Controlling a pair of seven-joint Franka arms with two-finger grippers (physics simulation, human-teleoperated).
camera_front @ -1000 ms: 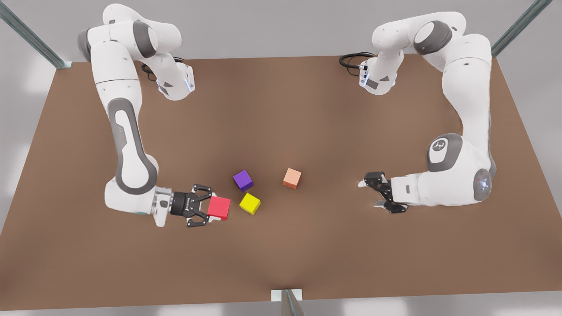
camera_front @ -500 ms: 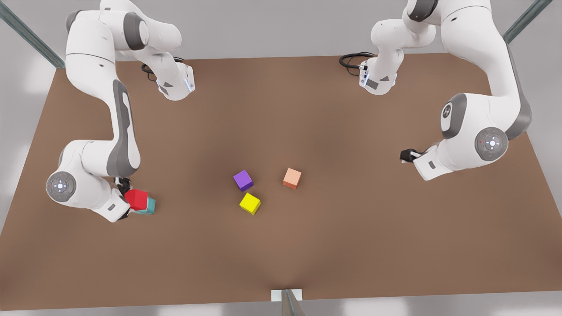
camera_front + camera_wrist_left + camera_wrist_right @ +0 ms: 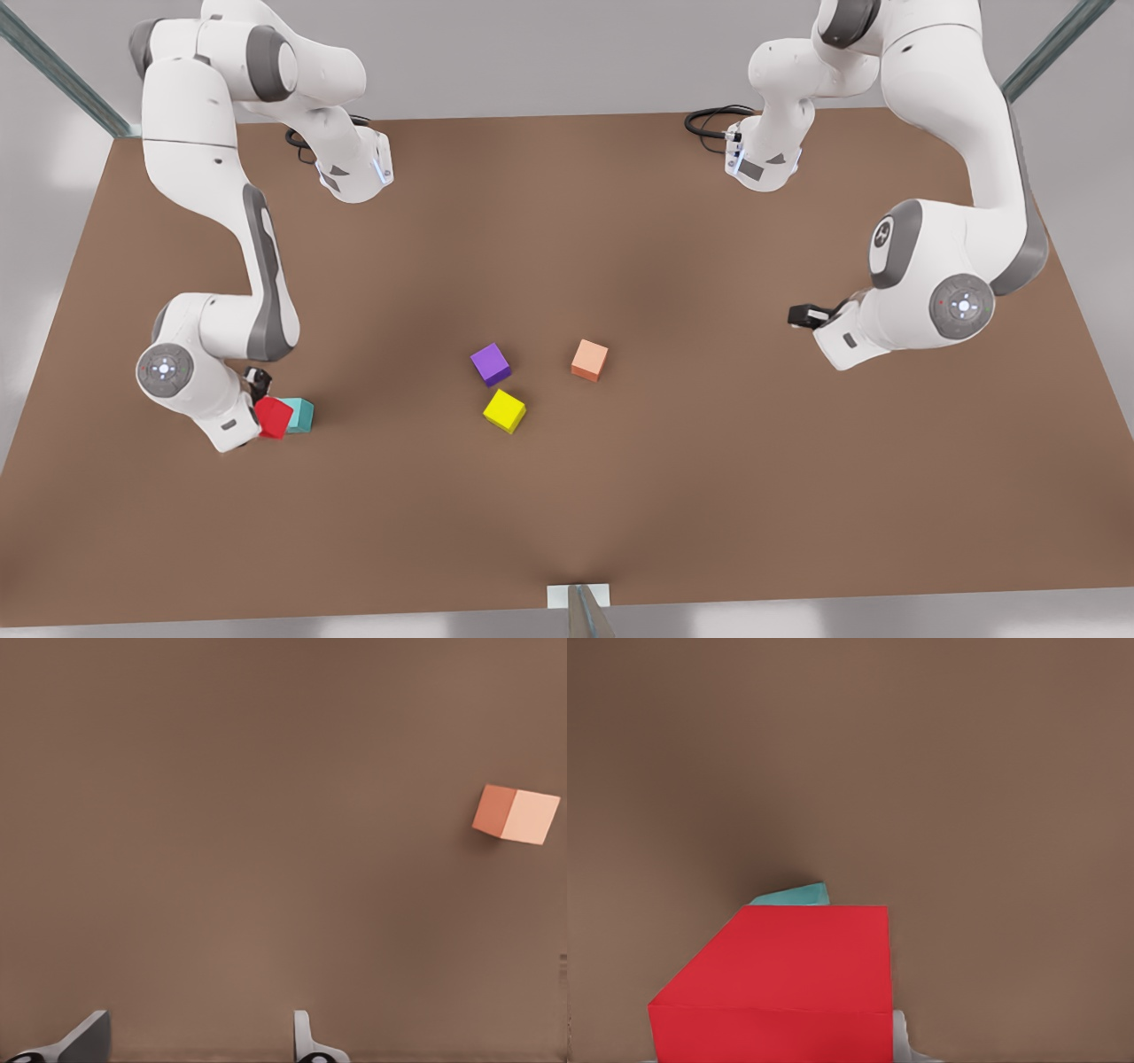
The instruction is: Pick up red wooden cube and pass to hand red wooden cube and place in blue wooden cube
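You were at the placing step: your right gripper (image 3: 262,403), at the front view's left, held the red cube (image 3: 273,416) with its jaws shut on it, low over the bench (image 3: 620,496) and just beside the teal-blue cube (image 3: 300,415). In the right wrist view the red cube (image 3: 780,979) covered most of the blue cube (image 3: 793,895), but whether it already touched it could not be told. By my reading the next move called for you to square the red cube over the blue one, lower it until it sat flat, then part the jaws and lift clear. Your left gripper (image 3: 802,315) waited at the front view's right with its jaws apart and empty, well away from the salmon cube (image 3: 589,360).
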